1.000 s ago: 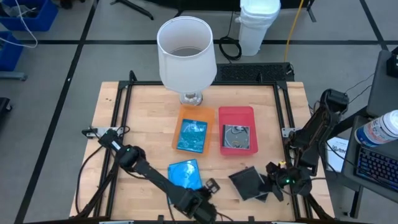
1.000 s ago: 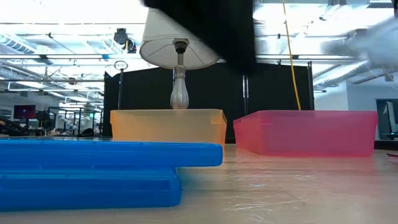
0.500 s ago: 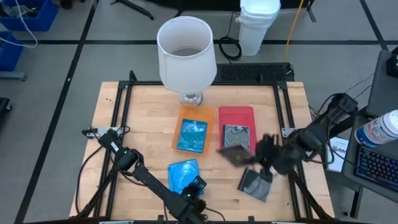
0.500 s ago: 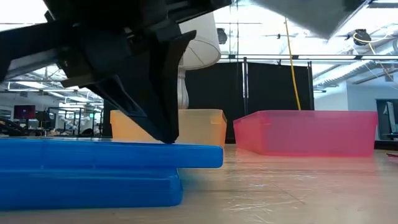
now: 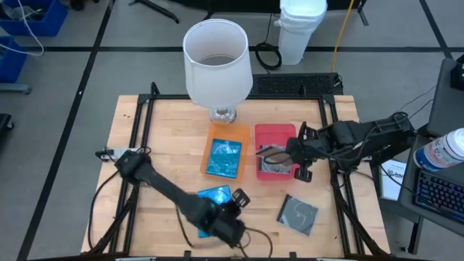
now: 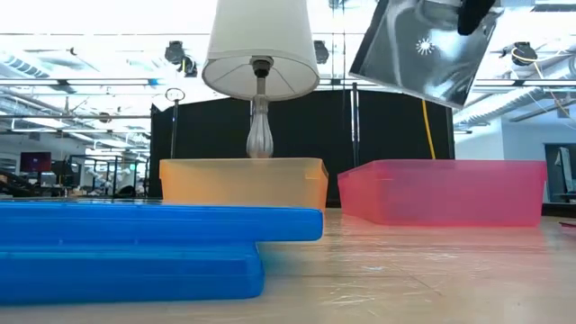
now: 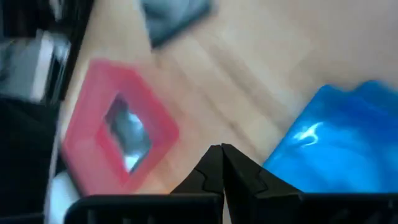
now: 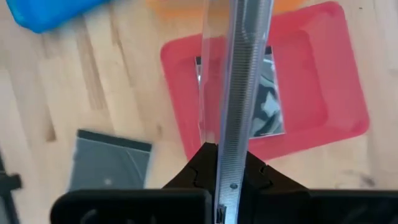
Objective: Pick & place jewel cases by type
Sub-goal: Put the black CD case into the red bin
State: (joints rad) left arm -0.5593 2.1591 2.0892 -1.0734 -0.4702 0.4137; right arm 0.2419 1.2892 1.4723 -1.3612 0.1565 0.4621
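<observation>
My right gripper is shut on a clear jewel case, held in the air above the red tray. Another clear jewel case lies flat in that tray. A dark grey jewel case lies on the table near the front right. Two blue jewel cases lie stacked near the front middle. My left gripper hovers shut and empty above their right edge. A blue jewel case lies in the orange tray. My right gripper pinches the clear jewel case by one edge between its two fingers, coming from above and slanting down. In the right wrist view the case shows edge-on and runs straight away from the fingers. It hangs tilted, lifted clear above the red tray.
A table lamp with a white shade stands at the far middle, right behind the orange tray. A black frame runs along the table's sides. Bare wood shows on the left half and between the trays and the front edge.
My right gripper has lifted one clear jewel case off the front right of the table, swung it toward the far side and turned it on edge over the red tray; the dark grey case stayed down. My left gripper dipped to the blue stack, then rose clear of it.
</observation>
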